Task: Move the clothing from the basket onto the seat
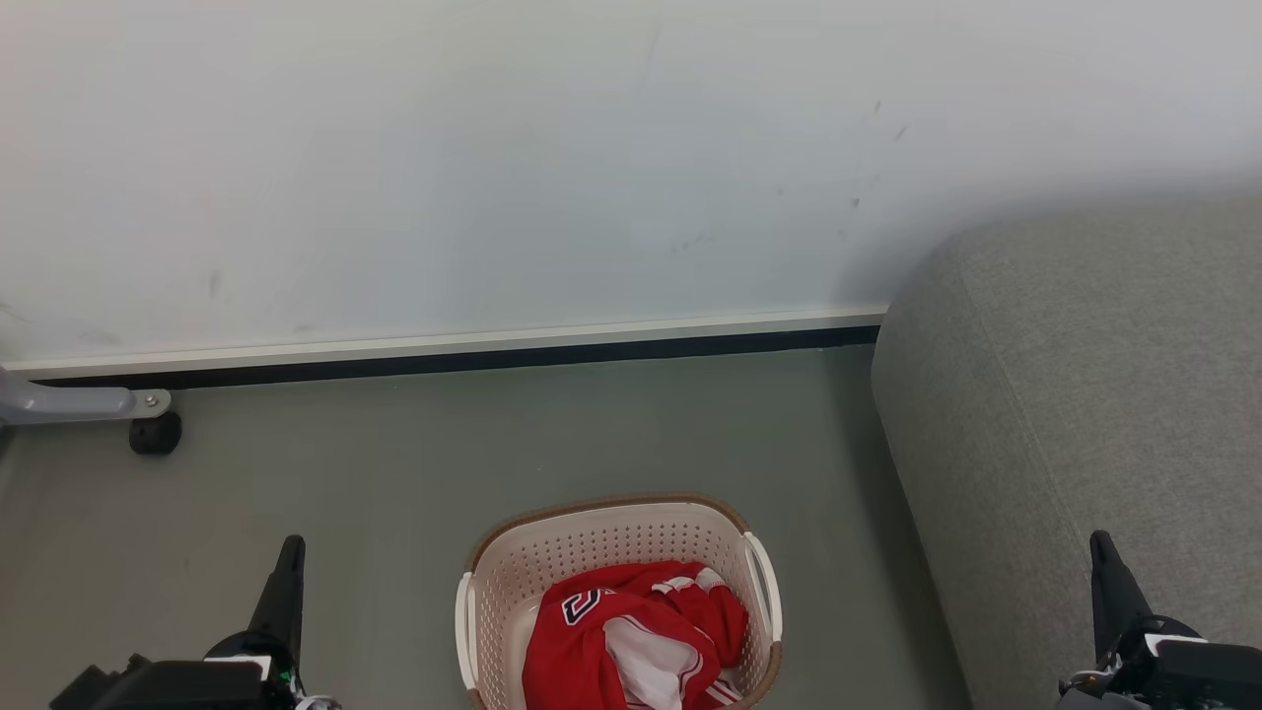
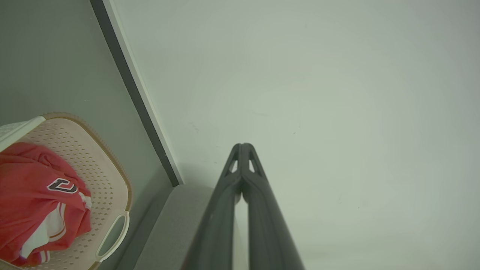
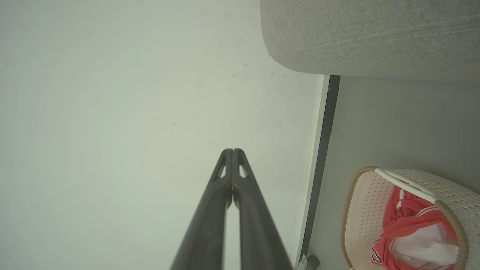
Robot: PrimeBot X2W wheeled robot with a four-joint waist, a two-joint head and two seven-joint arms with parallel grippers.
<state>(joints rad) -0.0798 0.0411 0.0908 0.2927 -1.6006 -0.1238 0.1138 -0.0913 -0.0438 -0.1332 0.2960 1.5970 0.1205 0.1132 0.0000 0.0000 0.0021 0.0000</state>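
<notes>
The left claw [image 1: 289,554] is shut tight. In its own wrist view the two long dark fingers [image 2: 262,225] meet at their tips, with nothing gripped between them and nothing touching them. The right claw [image 1: 1104,552] is closed the same way, its fingers [image 3: 210,225] pressed together at the tips and empty. Both claws point toward the pale wall [image 1: 493,148] and hang in the air.

The basket [image 1: 592,552] stands on the grey-green floor [image 1: 444,454]. In the head view it lies between the two claws and apart from both. It sits well back from the floor's far edge, where a dark skirting strip [image 1: 444,360] runs under the wall, and it is near the side of the seat [image 1: 1085,394].

The clothing [image 1: 631,631] lies heaped inside the basket. It is red with white stripe trim, some white lining is turned up, and a navy white-edged letter shows on the top fold. It fills the nearer part of the basket and leaves the perforated far wall bare.

The seat rises along the floor's right edge, with its rounded corner close to the wall. In the head view the right claw shows against its grey fabric. At the floor's far left corner a grey leg [image 1: 69,402] ends in a black caster wheel [image 1: 155,434].
</notes>
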